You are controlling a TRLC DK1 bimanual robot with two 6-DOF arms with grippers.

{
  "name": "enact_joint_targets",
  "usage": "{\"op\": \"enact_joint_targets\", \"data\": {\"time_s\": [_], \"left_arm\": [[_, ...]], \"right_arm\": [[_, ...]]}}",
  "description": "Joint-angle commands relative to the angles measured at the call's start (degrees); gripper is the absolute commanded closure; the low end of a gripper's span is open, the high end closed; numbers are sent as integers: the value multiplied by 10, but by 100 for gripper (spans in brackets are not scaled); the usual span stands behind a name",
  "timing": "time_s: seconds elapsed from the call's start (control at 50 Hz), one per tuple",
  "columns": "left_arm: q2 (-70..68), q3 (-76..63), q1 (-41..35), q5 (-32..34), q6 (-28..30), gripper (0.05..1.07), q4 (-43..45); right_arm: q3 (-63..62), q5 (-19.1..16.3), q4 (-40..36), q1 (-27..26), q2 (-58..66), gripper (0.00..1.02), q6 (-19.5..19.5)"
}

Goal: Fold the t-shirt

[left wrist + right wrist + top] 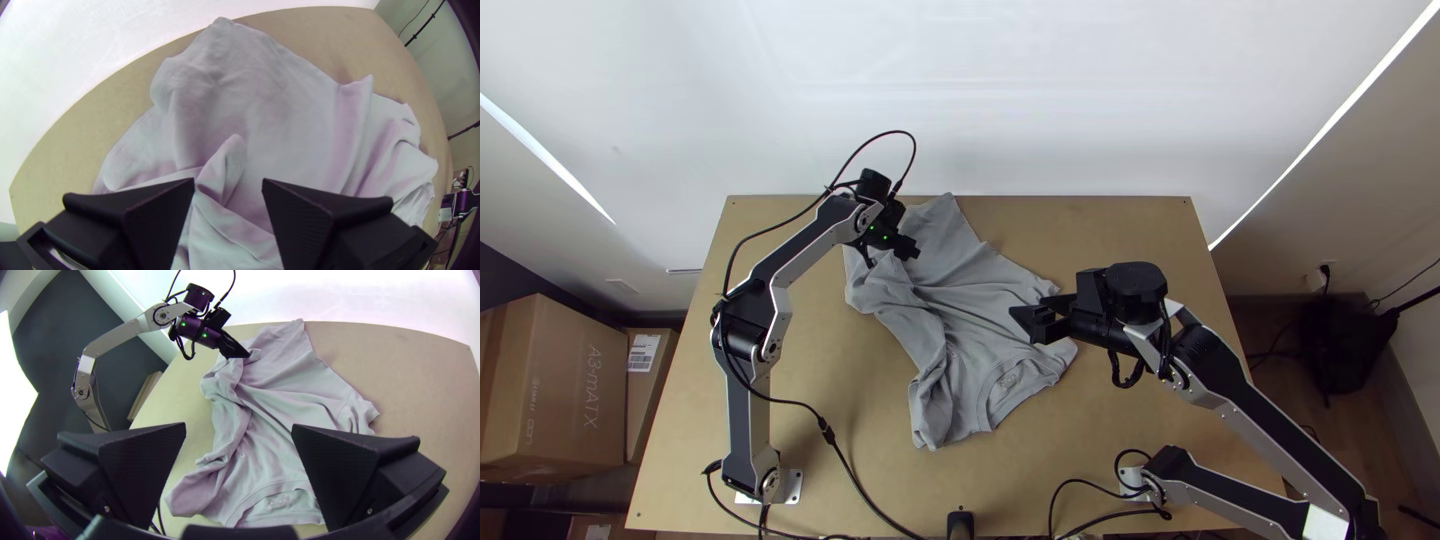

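The grey short-sleeved t-shirt (960, 300) is lying rumpled on the wooden table (1120, 230), beneath both grippers. Its hem end is stretching beyond the left gripper (229, 183) toward the table's far edge, while its ribbed collar (252, 501) is facing the near edge, closer in than the right gripper (239, 426). From below the left gripper, one side of the shirt is running toward the collar in a bunched, rolled-in strip.

The left gripper is standing wide open at a small raised peak of cloth (232, 150) and is clamping nothing; whether its tips are touching the fabric, I can't tell. It is probably sitting there because that ridge is offering something to pinch on an otherwise flat-lying layer.

The right gripper is also gaping wide, empty, and is hovering above the shirt's other side, near the crumpled sleeve (362, 415). That placing is likely giving it reach to the shoulder end while its partner is tending the hem end.

No clean fold is showing, so the work is seemingly at straightening or taking a first grip. Pinching only the loose peak could be risking more bunching.
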Motion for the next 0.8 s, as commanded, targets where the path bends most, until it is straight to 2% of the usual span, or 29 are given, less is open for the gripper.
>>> {"op": "enact_joint_targets", "data": {"time_s": [0.0, 0.06, 0.1, 0.2, 0.32, 0.46, 0.56, 0.78], "left_arm": [[15, 3, -2, -2, 21, 49, -15], [15, -3, -2, -6, 26, 49, -17], [16, -7, -1, -8, 31, 53, -20], [13, -17, 3, -16, 30, 84, -12], [16, -17, 12, -17, 37, 105, -10], [6, -30, 24, -16, 39, 105, -3], [-11, -25, 41, -16, 25, 105, 2], [-62, -21, 81, -16, -12, 105, 14]], "right_arm": [[-4, 4, -1, -5, 3, 5, 11], [-1, 4, -1, -7, 3, 5, 11], [3, 4, -2, -8, 3, 5, 11], [8, 4, -12, -10, 2, 5, 11], [8, 4, -16, -9, -3, 5, 10], [6, 4, -22, -4, 1, 5, 9], [6, -6, -60, 24, 14, 5, 5], [4, -27, -127, 100, 34, 5, -58]]}}
